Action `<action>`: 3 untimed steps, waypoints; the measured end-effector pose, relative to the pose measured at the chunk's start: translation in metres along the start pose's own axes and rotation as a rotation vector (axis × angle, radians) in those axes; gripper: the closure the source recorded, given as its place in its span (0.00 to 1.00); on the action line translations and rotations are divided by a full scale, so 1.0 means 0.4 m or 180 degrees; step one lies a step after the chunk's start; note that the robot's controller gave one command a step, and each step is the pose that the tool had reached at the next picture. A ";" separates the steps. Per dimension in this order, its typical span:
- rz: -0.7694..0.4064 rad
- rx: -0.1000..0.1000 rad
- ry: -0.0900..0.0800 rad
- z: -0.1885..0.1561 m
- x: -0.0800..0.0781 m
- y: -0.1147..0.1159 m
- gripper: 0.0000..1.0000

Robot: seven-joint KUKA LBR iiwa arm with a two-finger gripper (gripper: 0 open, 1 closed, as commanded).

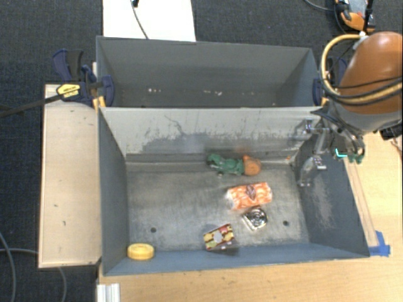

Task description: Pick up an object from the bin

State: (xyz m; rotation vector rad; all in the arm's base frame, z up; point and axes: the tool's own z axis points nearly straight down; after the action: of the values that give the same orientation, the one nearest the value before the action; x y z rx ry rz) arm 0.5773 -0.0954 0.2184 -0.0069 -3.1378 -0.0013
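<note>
Camera view: the gripper (pixel 310 166) hangs by the right wall of the grey metal bin (pixel 113 187), over bare floor and apart from every loose thing.
How far it is open cannot be told, and nothing from the bin is seen in it. Nearest, to its left, lie a crumpled orange-and-white plastic packet (pixel 249 195) mid-floor and a green toy figure with an orange end (pixel 233 164) against the back wall. A shiny silver foil lump (pixel 255 219), a small red-and-yellow box (pixel 219 237) and a yellow disc (pixel 140 251) lie nearer the front. The packet looks light, soft and slippery, so pinching across its bunched middle seems safest.
</note>
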 end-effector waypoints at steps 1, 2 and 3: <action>-0.0007 0.0005 -0.0025 -0.011 -0.004 0.001 0.00; -0.0403 0.0006 -0.0032 0.363 -0.029 0.010 1.00; -0.0407 0.0006 -0.0033 0.363 -0.029 0.010 1.00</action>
State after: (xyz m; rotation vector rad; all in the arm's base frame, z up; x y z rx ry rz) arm 0.5883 -0.0914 0.0732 0.1942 -3.1421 0.0015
